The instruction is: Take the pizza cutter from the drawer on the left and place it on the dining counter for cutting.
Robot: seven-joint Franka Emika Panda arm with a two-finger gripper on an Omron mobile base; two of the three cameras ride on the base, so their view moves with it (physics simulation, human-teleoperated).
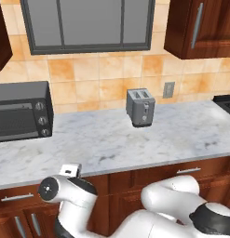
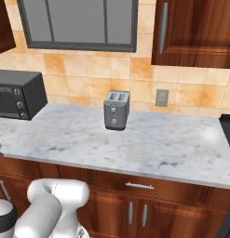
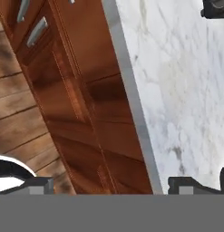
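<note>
A: Where is the tool point(image 3: 106, 183)?
B: Spread, holding nothing, it hangs over the bench point(image 3: 177, 90) edge.
A: The cutter?
B: Probably inside the shut drawer point(image 1: 16, 197), which is left of the arm.

Toaster oven point(image 1: 21, 111) cut by left edge; stove point(image 1: 226, 103) by right.

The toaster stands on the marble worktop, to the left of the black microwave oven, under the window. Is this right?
Not quite: the toaster stands to the right of the black microwave oven, as the left base view shows. It is on the marble worktop, under the window.
</note>
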